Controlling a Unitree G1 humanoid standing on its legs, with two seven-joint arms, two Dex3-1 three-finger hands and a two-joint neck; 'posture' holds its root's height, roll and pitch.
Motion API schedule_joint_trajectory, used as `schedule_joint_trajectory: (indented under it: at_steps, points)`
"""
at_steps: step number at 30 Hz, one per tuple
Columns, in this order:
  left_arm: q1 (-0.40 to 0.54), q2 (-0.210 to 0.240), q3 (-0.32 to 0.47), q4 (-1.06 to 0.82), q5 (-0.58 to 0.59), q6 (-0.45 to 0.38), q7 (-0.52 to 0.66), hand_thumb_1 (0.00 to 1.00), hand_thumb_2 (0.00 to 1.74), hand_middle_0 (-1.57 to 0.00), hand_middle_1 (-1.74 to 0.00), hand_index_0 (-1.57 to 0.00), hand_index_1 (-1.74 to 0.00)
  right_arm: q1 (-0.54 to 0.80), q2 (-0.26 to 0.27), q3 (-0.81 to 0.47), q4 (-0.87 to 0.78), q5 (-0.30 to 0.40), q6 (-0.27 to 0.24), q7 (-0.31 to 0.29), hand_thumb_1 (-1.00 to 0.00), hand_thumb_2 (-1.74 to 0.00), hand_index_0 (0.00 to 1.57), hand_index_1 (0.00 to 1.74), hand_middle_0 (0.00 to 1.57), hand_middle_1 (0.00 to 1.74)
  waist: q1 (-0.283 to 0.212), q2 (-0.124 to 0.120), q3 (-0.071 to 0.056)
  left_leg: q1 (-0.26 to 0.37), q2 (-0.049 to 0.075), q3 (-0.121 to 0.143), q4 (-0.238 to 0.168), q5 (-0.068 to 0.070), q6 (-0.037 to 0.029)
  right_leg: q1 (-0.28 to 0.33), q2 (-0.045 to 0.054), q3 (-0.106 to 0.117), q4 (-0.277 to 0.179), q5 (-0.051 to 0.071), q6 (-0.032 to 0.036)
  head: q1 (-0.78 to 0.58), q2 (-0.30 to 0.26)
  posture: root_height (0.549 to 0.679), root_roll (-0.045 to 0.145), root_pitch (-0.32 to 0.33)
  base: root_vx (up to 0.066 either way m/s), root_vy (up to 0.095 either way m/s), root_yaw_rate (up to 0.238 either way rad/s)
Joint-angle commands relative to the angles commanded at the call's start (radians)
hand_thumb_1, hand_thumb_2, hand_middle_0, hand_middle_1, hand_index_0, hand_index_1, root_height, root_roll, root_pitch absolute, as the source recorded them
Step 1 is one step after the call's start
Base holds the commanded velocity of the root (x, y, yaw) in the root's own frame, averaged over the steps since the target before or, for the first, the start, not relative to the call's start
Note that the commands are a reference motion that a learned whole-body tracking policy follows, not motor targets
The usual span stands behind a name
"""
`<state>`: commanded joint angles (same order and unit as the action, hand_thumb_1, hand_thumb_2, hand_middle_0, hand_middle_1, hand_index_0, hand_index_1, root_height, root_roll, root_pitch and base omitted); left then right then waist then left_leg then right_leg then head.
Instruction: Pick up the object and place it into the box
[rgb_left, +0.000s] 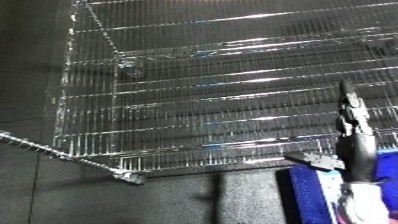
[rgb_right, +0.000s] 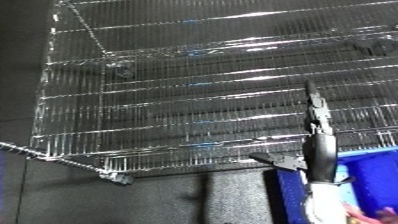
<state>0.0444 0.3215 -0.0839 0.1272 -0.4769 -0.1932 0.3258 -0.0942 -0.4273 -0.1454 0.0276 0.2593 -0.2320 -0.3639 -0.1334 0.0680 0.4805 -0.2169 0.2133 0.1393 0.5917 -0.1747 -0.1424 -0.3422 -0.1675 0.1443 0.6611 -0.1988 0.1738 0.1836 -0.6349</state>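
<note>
Head camera looks down on a chrome wire shelving rack (rgb_left: 204, 85). It fills most of the frame, upper left to right edge. Wire tiers overlap and glare off them is heavy. The rack's near corner, with a caster-like foot (rgb_left: 131, 176), sits lower left of centre on the dark grey floor (rgb_left: 53, 200).

Right hand (rgb_right: 318, 142), black, comes up from the lower right edge on a white and silver forearm (rgb_right: 322, 202). Fingers (rgb_right: 314, 102) are straight and held together, pointing toward the top of the frame, edge-on to the camera. The thumb (rgb_right: 277, 160) sticks out to the frame's left, spread away from the fingers. Nothing is between thumb and fingers, so it holds nothing. The fingertips overlap the rack's lower tiers in the frame; can't tell whether they touch the wire or hover above it.

Blue plastic bin (rgb_right: 373, 172) is at the lower right corner, cut off by the frame edges, directly behind and beside the forearm. Only part of its rim and wall show. A small pinkish patch (rgb_right: 360, 216) shows at the very bottom right, just beside the forearm, too cropped to identify.

Object to be picked: can't make one out on the rack, on the floor or in the visible part of the bin.

Left hand isn't in either view.
</note>
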Motion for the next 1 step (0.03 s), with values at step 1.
schedule_joint_trajectory:
  at_steps: [1]
  points:
    - [-0.001,0.0,0.001,-0.001,0.0,0.001,0.001,1.0,1.74,-1.57,-1.74,-1.57,-1.74,-0.004,0.003,0.004,0.002,0.002,0.0,0.0,0.0,0.0,0.0,0.0,0.0,0.0,0.004,-0.002,0.001,-0.002,0.0,-0.002,0.001,0.0,0.0001,-0.001,0.0001,-0.001,0.002,-0.001,-0.0003,-0.01,-0.001,0.631,0.064,-0.147,-0.001,-0.011,0.062]
